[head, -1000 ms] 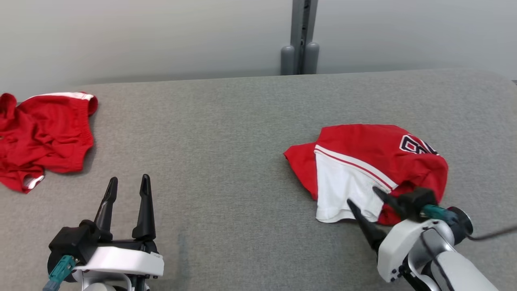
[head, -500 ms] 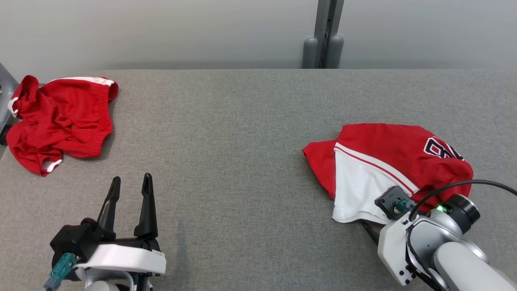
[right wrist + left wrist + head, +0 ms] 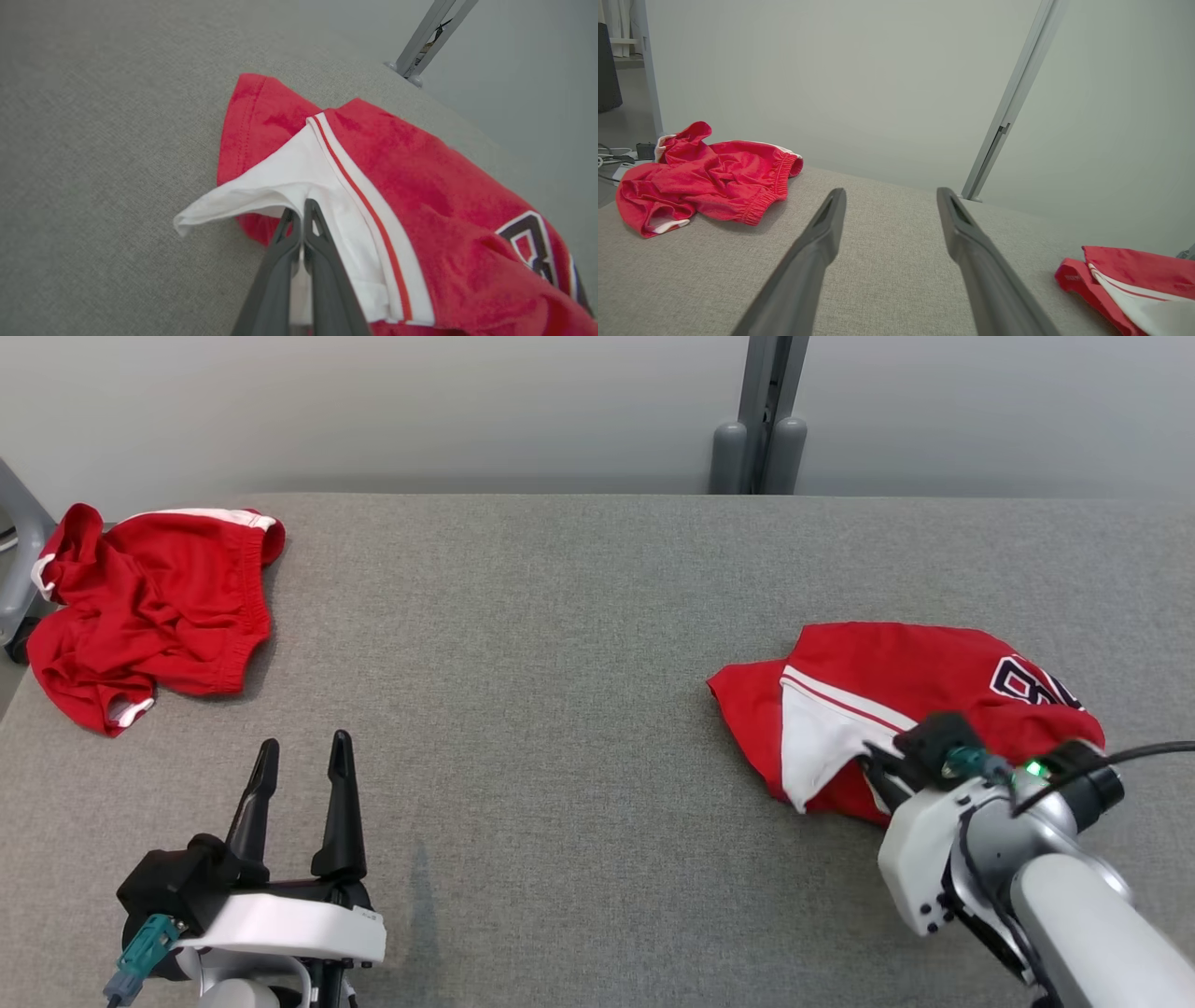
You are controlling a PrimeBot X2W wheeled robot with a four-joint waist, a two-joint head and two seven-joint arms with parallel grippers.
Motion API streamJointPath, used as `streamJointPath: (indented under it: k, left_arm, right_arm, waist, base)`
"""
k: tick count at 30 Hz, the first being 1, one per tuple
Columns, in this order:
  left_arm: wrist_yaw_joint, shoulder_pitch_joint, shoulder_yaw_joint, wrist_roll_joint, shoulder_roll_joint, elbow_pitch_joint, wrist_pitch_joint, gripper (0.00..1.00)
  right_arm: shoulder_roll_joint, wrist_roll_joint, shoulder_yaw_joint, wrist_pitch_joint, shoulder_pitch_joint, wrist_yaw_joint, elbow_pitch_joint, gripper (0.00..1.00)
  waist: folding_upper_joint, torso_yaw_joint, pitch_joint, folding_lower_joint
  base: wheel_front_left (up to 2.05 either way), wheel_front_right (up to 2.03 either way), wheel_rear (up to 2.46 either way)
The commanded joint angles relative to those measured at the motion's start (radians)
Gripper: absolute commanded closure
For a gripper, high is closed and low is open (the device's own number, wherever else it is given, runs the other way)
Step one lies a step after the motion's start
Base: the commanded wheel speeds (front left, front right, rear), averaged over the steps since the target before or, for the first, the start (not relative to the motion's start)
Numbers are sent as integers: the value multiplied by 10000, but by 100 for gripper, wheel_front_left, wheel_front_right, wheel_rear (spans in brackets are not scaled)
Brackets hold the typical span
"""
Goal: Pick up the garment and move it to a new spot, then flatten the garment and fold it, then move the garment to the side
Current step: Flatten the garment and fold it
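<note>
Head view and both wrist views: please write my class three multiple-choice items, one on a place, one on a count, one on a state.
1. Where do the red shorts lie on the grey table?
A) far left corner
B) centre
C) near right edge

2. How many garments lie on the table?
A) one
B) two
C) four

3. What is the state of the right end effector?
A) open above bare table
B) shut on the shorts
C) shut on the red and white jersey

Answers:
1 A: in the head view the shorts sit crumpled at the table's far left.
2 B: the shorts plus the jersey.
3 C: in the right wrist view it pinches the jersey's white panel.
</note>
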State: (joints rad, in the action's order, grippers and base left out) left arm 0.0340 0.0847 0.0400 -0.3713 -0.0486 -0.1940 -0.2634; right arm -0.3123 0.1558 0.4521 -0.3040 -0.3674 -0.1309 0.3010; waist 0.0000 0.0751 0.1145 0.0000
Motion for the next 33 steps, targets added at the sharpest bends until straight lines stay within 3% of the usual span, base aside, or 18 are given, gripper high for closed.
streamJointPath:
  k: [1, 6, 12, 20, 26, 27, 28, 29, 33]
  left_arm:
    - [-32, 36, -11, -34, -34, 24, -19, 0]
    - [-53, 100, 113, -92, -37, 18, -19, 0]
    - [-92, 208, 183, -87, -37, 47, -18, 0]
    - [-36, 533, 329, -257, -40, 15, -18, 0]
    - [-24, 703, 397, -285, -29, 30, -16, 0]
    - [-17, 716, 374, -281, -31, 28, -16, 0]
    - [-17, 722, 351, -270, -31, 28, -16, 0]
    - [-25, 711, 304, -244, -32, 41, -16, 0]
    - [20, 657, 208, -105, -35, 6, -14, 0]
  right_arm:
    - [24, -36, -109, 149, -117, 2, -70, 100]
    - [621, 728, -633, 944, -291, 2, -201, 100]
    - [1282, 1637, -301, 1955, -1331, 1, 651, 100]
    - [2243, 3794, 2057, 3148, -3351, 1, 2876, 100]
    - [2529, 5721, 4023, 3847, -4048, 1, 3651, 100]
    - [2542, 6026, 4349, 3882, -4112, 1, 3771, 84]
    - [2549, 6287, 4647, 3903, -4184, 1, 3875, 52]
    - [2555, 6528, 4919, 3880, -4237, 1, 3932, 0]
    - [2561, 7402, 6010, 3741, -4407, 1, 4028, 0]
  waist:
    - [0, -3, -4, 0]
    - [0, 153, -48, 0]
    - [0, 677, 19, 0]
    - [0, 1766, 356, 0]
    - [0, 2258, 513, 0]
    - [0, 2269, 523, 0]
    - [0, 2265, 529, 0]
    - [0, 2229, 538, 0]
    - [0, 1875, 515, 0]
  base:
    - [0, 0, 0]
    - [0, 0, 0]
    - [0, 0, 0]
    - [0, 0, 0]
    - [0, 0, 0]
    - [0, 0, 0]
    - [0, 0, 0]
    - [0, 0, 0]
    - [0, 0, 0]
